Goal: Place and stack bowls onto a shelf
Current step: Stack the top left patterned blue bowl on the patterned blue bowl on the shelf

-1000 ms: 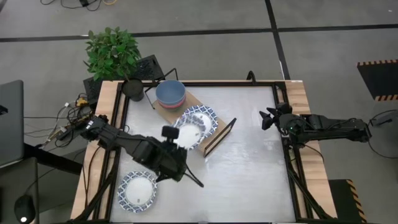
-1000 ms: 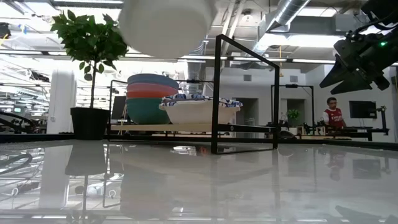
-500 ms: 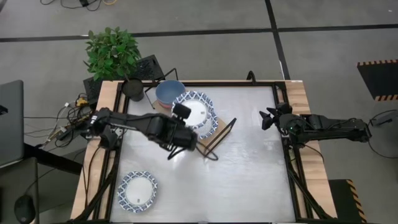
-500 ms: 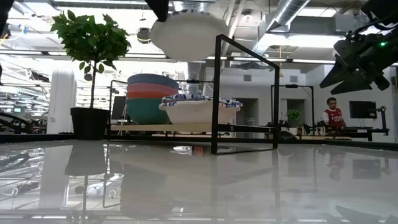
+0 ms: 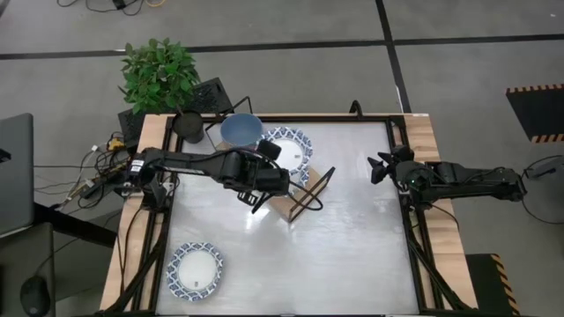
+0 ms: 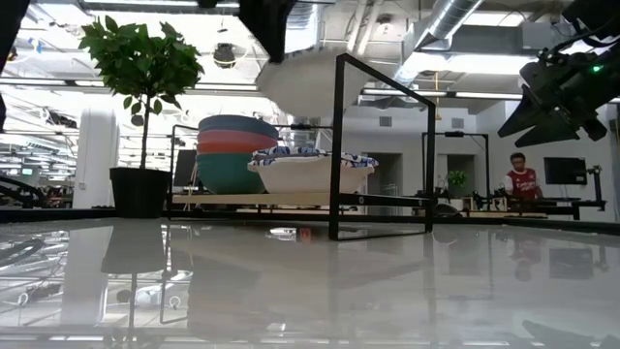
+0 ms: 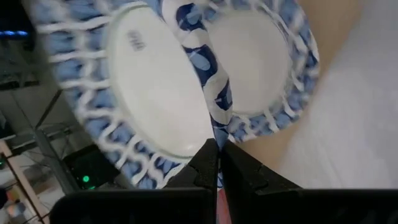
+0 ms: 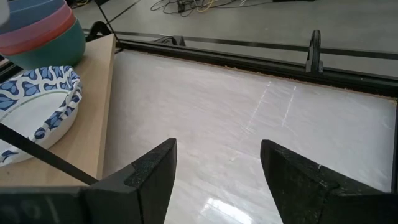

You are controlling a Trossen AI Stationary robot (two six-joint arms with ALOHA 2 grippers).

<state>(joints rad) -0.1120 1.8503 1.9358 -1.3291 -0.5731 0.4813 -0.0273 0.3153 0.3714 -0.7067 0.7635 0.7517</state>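
Note:
My left gripper (image 5: 269,167) is shut on a blue-and-white patterned bowl (image 5: 288,147) and holds it in the air over the shelf (image 5: 280,205). A second patterned bowl (image 6: 312,171) rests by its base on the shelf board, right under the held one (image 6: 305,82). The stack of plain bowls (image 5: 240,130), light blue on top, sits on the shelf's far end. A third patterned bowl (image 5: 196,269) lies on the table near the near-left corner. My right gripper (image 5: 375,167) hangs open over the table's right edge. My left gripper (image 7: 217,149) pinches the held bowl's patterned rim (image 7: 212,121) between its two fingers, at the side of the bowl nearest the table's left. The fingers reach in from the left, across the rim. The bowl is lifted clear, above the bowl on the shelf (image 7: 258,62).
The shelf's black wire end frame (image 5: 315,188) stands just right of the held bowl. A potted plant (image 5: 160,75) with its dark pot (image 5: 188,126) stands at the far-left corner. Bare tabletop (image 5: 352,255) lies between the shelf and my right arm. A person (image 6: 519,174) is far behind.
My left gripper has carried the patterned bowl from over the table's near-left part toward the far edge and to the right. The bowl now hangs above the patterned bowl on the shelf. It has stayed shut on the rim. My right arm has kept still.

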